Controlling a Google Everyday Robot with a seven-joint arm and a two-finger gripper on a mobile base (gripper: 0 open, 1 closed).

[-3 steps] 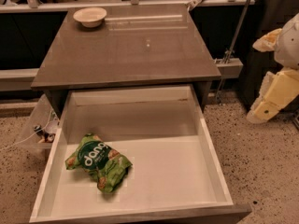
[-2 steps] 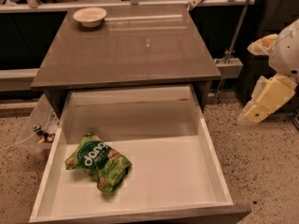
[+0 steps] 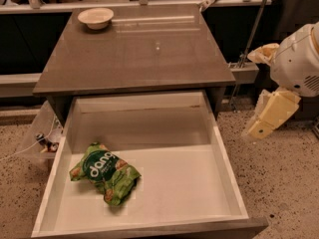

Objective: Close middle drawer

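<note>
The middle drawer point(image 3: 219, 153) stands pulled far out toward the camera, with off-white inner walls and floor and a grey-brown front panel along the bottom edge. A green snack bag point(image 3: 104, 173) lies on its floor at the left. My gripper point(image 3: 266, 116) hangs at the right of the drawer, above the speckled floor and apart from the drawer's right wall, pointing down and left from the white arm housing point(image 3: 301, 59).
A glossy grey-brown cabinet top point(image 3: 139, 49) carries a white bowl point(image 3: 95, 18) at its back left. Cables and a small object point(image 3: 45, 142) lie on the floor at the cabinet's left. Dark counters and a pole point(image 3: 254, 29) stand behind.
The gripper and arm have moved left and slightly down, closer to the drawer's right side. The drawer and snack bag have not moved.
</note>
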